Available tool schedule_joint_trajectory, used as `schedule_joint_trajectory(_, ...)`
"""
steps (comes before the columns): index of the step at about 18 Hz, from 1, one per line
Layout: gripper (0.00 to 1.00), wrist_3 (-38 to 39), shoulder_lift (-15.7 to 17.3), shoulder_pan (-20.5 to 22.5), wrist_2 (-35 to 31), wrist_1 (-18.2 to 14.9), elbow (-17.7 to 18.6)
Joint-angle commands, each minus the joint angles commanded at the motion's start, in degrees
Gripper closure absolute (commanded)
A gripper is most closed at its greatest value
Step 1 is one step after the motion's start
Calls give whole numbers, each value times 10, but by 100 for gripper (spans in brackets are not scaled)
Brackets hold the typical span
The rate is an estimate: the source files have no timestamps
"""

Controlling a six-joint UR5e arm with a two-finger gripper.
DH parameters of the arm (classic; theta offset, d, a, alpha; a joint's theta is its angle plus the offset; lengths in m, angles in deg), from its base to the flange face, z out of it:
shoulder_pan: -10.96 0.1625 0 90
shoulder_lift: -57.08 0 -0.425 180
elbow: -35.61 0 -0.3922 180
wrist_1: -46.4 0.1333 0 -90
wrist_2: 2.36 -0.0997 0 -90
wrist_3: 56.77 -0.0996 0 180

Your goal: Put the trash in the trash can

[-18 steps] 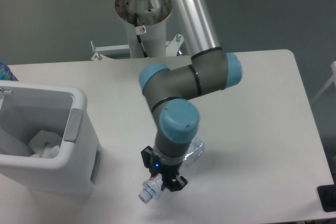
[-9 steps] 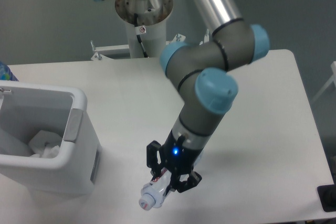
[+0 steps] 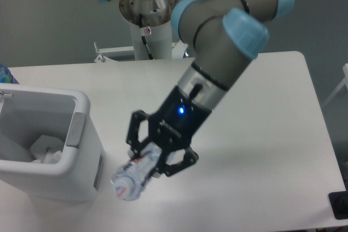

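Observation:
My gripper (image 3: 157, 153) is shut on the crushed clear plastic bottle (image 3: 132, 176), which hangs in the air well above the table, its cap end pointing down-left toward the camera. The bottle's pink-purple label shows between the black fingers (image 3: 136, 129). The white trash can (image 3: 81, 134) with its grey side panel stands at the left of the table, a short way left of the bottle. A crumpled white wrapper (image 3: 48, 150) lies at the bottom of the can.
The arm's base column (image 3: 148, 20) rises behind the table's far edge. A blue object (image 3: 5, 73) peeks in at the far left edge. A dark item (image 3: 339, 205) sits off the table's front right corner.
The gripper has lifted the bottle off the table and carried it up and to the left, closer to the trash can. The arm has swung higher and nearer the camera.

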State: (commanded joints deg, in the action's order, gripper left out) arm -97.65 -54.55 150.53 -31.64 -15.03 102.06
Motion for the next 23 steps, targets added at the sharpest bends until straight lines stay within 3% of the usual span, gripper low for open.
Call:
schedule_joint_trajectory(4, 66, 18, 27, -34, 34, 0, 2)
schedule_joint_trajectory(7, 66, 20, 30, -70, 38, 7, 10)
schedule_joint_trajectory(14, 58, 18, 41, -138, 37, 87, 102)
schedule_joint_trajectory(16, 42, 17, 44, -140, 37, 109, 124)
schedule_joint_trajectory(17, 31, 16, 44, -140, 37, 113, 127)
schedule_joint_trajectory(18, 9, 16, 43, -140, 37, 114, 129)
schedule_joint_trajectory(19, 1, 16, 43, -140, 37, 114, 129)
schedule_joint_trajectory(23, 0, 17, 43, -126, 36, 115, 129)
